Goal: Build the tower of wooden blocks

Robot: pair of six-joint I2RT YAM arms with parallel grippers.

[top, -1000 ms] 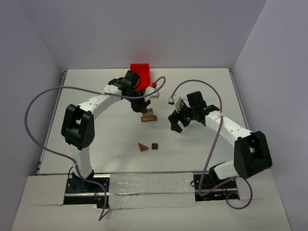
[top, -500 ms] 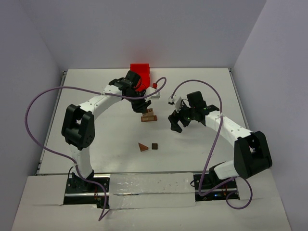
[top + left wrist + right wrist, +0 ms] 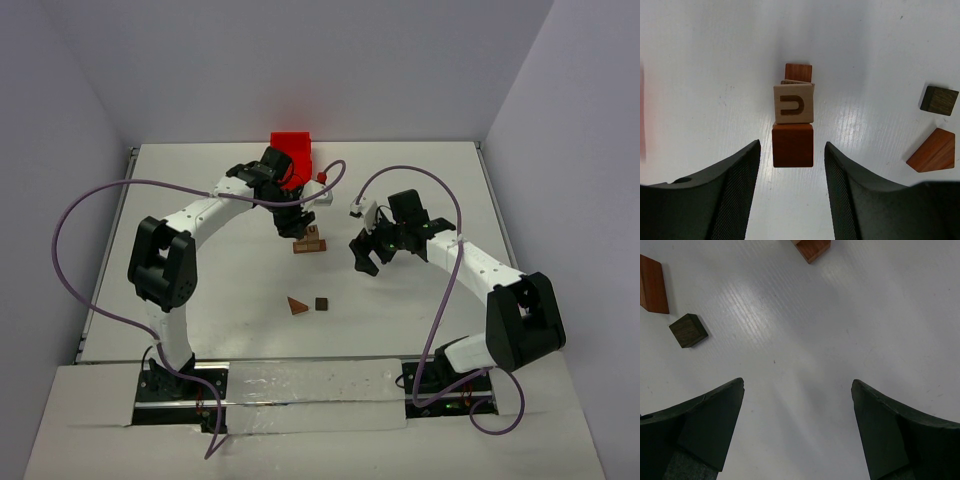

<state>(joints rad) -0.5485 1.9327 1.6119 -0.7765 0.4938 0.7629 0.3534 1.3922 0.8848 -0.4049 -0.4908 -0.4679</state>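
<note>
The wood block tower (image 3: 311,243) stands mid-table. In the left wrist view it shows from above as a tan block with a U mark (image 3: 793,103), a reddish-brown block (image 3: 792,145) in front of it and another reddish-brown block (image 3: 798,71) behind it. My left gripper (image 3: 289,222) is open and empty, and hovers just above the tower with its jaws either side of the front reddish-brown block. My right gripper (image 3: 366,256) is open and empty over bare table to the right of the tower. A reddish wedge (image 3: 296,305) and a dark brown cube (image 3: 321,303) lie loose nearer the bases.
A red plastic bin (image 3: 292,150) stands at the back behind the left arm. The wedge (image 3: 652,284) and the dark cube (image 3: 688,330) show at the left of the right wrist view, and a corner of the tower base (image 3: 812,247) shows at the top.
</note>
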